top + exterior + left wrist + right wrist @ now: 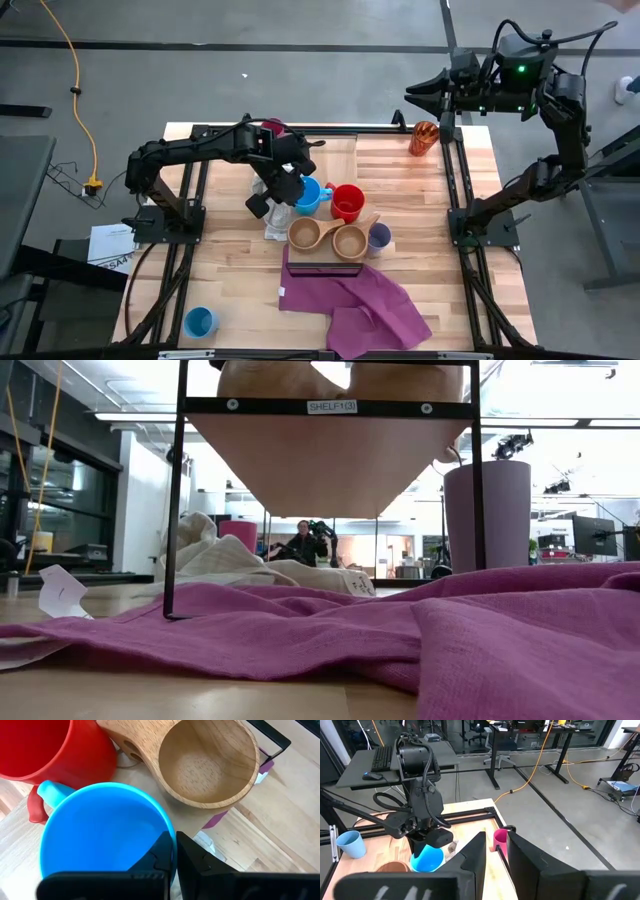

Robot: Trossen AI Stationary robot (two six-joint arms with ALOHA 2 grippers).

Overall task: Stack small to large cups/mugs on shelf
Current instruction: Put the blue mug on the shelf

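Left gripper (174,851): jaws pressed together over the rim of a blue mug (307,193), one finger inside the mug and one outside, so the rim wall is pinched between them. The mug sits at mid-desk, just beside a red mug (347,203). In the left wrist view the blue mug (100,835) lies against the red mug (55,747), with a tan wooden cup (205,762) close beyond.

Right gripper (418,90): jaws parted and holding nothing, raised off the far right corner of the desk (420,200), near an orange-red tumbler (424,137) standing at that corner.

Shelf (325,268): a low dark-framed stand reaching from mid-desk back to the far edge, resting on a purple cloth (370,305). Two tan wooden cups (304,234) (350,242) sit side by side at the shelf, and a lavender tumbler (379,237) stands just to their right. In the low view the lavender tumbler (488,515) rises beside the shelf frame (330,407).

A magenta tumbler (272,128) stands at the far edge, partly hidden by the left arm. A second blue cup (201,322) stands alone at the near left corner. A crumpled pale cloth (272,215) lies under the left arm.
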